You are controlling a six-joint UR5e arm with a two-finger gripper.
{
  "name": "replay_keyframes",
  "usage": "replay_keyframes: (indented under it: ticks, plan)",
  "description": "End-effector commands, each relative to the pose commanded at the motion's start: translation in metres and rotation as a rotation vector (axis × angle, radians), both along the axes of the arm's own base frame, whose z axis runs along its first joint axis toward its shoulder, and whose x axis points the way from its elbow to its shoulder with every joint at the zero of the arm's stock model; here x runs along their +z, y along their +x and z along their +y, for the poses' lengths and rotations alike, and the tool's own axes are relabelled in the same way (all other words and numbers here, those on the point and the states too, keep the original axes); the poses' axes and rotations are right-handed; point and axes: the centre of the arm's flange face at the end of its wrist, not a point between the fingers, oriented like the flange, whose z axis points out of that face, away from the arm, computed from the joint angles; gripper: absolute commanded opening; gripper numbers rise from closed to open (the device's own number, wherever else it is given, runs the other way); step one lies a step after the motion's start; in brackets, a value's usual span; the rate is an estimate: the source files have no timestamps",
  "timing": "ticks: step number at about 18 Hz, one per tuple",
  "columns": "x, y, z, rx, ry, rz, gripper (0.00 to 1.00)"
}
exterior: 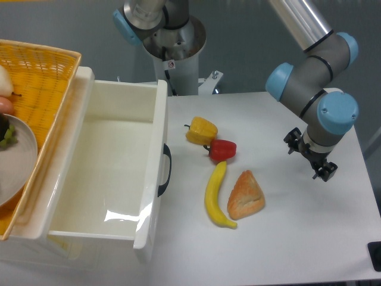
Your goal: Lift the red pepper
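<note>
Starting at the far left, a yellow wicker basket (44,77) pokes in from the edge, with a grey plate (18,164) sitting in it and bits of fruit just visible, too cropped to name properly. Right next to it is a big white bin (113,173), open on top and nothing in it that I can see, with a dark handle (165,171) on its right wall.

Moving onto the white table (309,238), the food is all bunched in the middle. The yellow pepper (201,130) is furthest back, and the red pepper (222,149) sits right against its front-right side, touching or as good as. It's lying on the table, glossy, stem end pointing back toward the yellow one. Just in front of the red pepper, a banana (215,195) runs down toward the near edge, its top tip almost reaching the pepper. Beside the banana on the right is a triangular pastry (245,195), brown crust, touching or nearly touching the banana near the bottom.

Then way over on the right, the arm (315,77) comes down from the top corner, grey with blue joint caps. The gripper (311,155) hangs over the table's right side, well apart from the red pepper, holding nothing. It's small, dark and angled, so I can't tell how wide the fingers are.
</note>
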Motion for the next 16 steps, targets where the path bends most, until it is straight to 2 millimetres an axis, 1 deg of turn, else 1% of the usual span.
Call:
replay_keyframes:
  ticks: [3, 7, 9, 12, 13, 14, 15, 16]
  plan:
    - [0.001, 0.001, 0.0, 0.003, 0.001, 0.002, 1.0]
    - [-0.003, 0.004, 0.001, -0.002, -0.003, -0.007, 1.0]
    - [-0.006, 0.009, 0.004, -0.015, -0.004, -0.012, 1.0]
    - [-0.001, 0.01, 0.004, -0.024, -0.002, -0.007, 1.0]
    - [-0.002, 0.014, 0.005, -0.05, -0.005, -0.012, 1.0]
    - [0.003, 0.03, 0.013, -0.104, -0.01, -0.013, 1.0]
    - [-0.001, 0.043, 0.013, -0.12, -0.016, -0.027, 1.0]
    - [-0.004, 0.048, 0.011, -0.12, -0.019, -0.036, 1.0]
